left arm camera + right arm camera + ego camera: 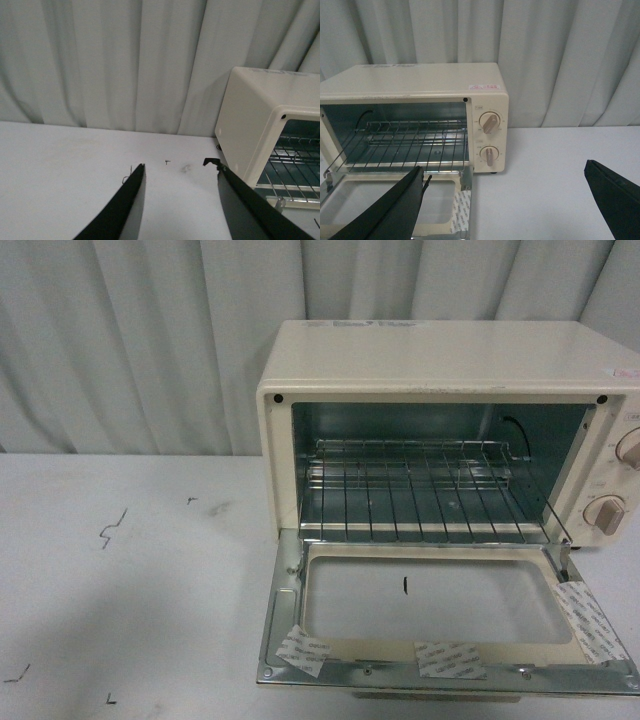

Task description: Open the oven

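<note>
Both jaws spread and empty: left gripper (175, 165) over bare counter (60, 165) off the left side of the oven (440, 360), right gripper (505, 167) facing its front. Door (430, 605) lies flat, wire rack (410, 490) exposed; the oven sits right of centre on the counter, against the curtain (130, 340). I'd call the opening step done; next move just needs both arms backed clear of the door.

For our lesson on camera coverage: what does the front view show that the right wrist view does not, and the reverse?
Front only: black marks on the table left of the oven. Right wrist only: the right gripper, open, and table beyond the oven's knob side. Both: the oven with its door folded down and the wire rack inside.
</note>
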Available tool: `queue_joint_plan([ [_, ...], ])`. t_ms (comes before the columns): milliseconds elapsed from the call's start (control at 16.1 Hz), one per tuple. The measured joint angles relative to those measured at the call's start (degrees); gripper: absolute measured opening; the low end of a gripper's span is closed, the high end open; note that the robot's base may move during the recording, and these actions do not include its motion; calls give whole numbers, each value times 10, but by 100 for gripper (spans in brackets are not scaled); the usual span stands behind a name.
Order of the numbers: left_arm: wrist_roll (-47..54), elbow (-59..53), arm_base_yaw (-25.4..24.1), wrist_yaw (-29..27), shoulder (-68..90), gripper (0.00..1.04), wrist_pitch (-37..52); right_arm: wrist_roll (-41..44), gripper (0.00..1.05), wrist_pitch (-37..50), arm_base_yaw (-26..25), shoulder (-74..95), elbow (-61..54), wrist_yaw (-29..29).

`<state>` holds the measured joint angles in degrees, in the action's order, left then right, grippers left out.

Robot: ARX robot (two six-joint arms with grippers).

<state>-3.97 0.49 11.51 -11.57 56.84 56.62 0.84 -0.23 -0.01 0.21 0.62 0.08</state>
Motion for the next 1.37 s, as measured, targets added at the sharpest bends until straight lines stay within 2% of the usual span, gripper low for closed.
queue_joint_plan([
  [373,17,0,-18,17,-50,26,-60,0,98,0,0,0,0,0],
  [560,25,0,-29,29,-107,15,-129,0,98,0,0,0,0,0],
  [622,28,0,-39,39,-167,2,-176,0,98,0,0,0,0,0],
  [747,30,0,-68,73,-240,2,-245,0,98,0,0,0,0,0],
  [809,30,0,-113,109,-269,2,-276,0,98,0,0,0,0,0],
  [1369,30,0,-115,115,-435,2,-432,0,98,0,0,0,0,-1],
])
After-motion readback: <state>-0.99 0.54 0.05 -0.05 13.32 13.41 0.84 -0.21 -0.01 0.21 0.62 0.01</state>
